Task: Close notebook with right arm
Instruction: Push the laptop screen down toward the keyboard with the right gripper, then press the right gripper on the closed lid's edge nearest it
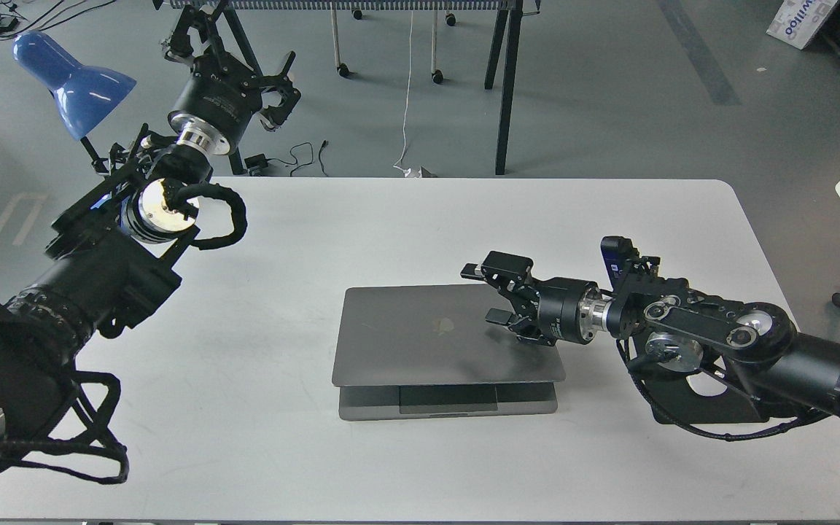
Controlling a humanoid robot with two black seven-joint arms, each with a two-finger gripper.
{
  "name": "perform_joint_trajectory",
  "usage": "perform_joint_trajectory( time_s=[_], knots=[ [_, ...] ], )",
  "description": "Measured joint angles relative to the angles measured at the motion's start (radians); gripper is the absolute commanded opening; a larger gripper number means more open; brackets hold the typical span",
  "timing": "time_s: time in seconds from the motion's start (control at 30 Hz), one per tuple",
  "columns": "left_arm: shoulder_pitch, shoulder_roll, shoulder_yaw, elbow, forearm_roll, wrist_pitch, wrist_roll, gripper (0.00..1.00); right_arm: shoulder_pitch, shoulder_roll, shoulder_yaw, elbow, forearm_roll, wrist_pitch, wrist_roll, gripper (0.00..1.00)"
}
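The space-grey notebook [420, 335] lies in the middle of the white table [245, 452]. Its lid is folded down almost flat, apple logo up. A narrow strip of the base with the trackpad [448, 399] shows in front of the lid's edge. My right arm [690, 335] reaches in from the right, low over the table. My right gripper [491, 294] is open and empty, its fingers spread over the lid's right rear part and pressing on it. My left gripper [279, 89] is open and empty, raised beyond the table's far left corner.
A black mouse pad [682, 412] with a white mouse [712, 384] lies right of the notebook, mostly hidden under my right arm. A blue desk lamp [74, 76] stands at the far left. Table legs and cables are on the floor behind.
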Motion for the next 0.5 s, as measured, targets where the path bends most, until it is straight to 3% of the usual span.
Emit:
perform_joint_trajectory(
  time_s=[0.5],
  knots=[
    [0.0,-0.001,0.0,0.0,0.0,0.0,0.0,1.0,-0.053,-0.003,0.002,0.009,-0.068,-0.004,0.0,1.0]
  ],
)
